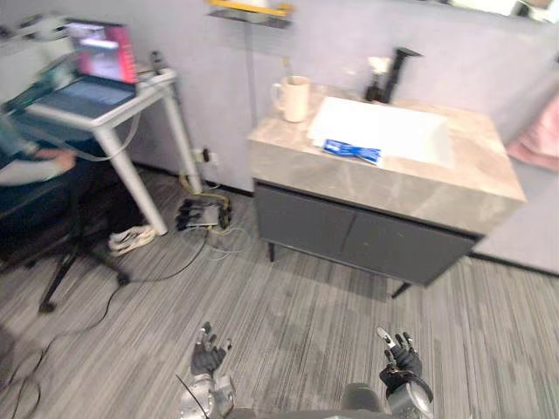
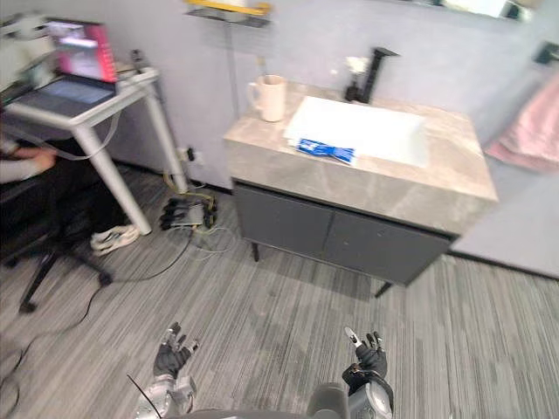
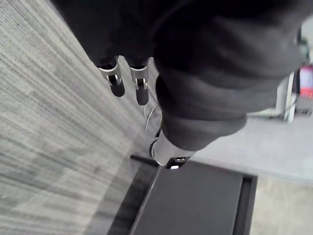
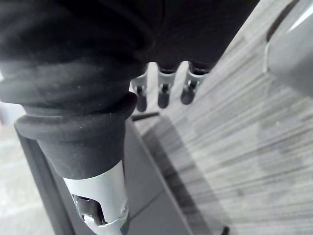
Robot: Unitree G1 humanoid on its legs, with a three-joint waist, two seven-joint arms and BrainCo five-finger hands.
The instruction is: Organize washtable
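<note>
The washtable [image 1: 437, 188] stands against the grey wall, well apart from the robot, with striped grey floor [image 1: 306, 297] between them. It has a stone top over a dark cabinet [image 1: 349, 231] with two doors, both closed. A white sink [image 1: 393, 131] is set in the top, and a black faucet [image 1: 397, 74] stands behind it at the wall. A cream mug [image 1: 294, 98] stands upright on the left back corner of the top, just beside the sink. A blue tube [image 1: 351, 151] lies flat on the front rim of the sink (what kind of tube it is, I cannot tell). A pink towel [image 1: 541, 135] hangs at the wall to the right of the washtable.

The left hand [image 1: 207, 353] and the right hand [image 1: 400, 353] both hang low above the floor, near the robot and far from the washtable. Each hand has its fingers straight and relaxed, a little spread, and holds nothing. In the left wrist view the fingers [image 3: 116, 83] point to the floor, and in the right wrist view the fingers [image 4: 165, 95] do the same.

To the left is a white desk [image 1: 113, 109] with an open laptop [image 1: 96, 65] on it. A person's arm [image 1: 35, 166] rests near a black chair [image 1: 61, 253]. A power strip [image 1: 203, 212] with cables lies on the floor between the desk and the washtable.
</note>
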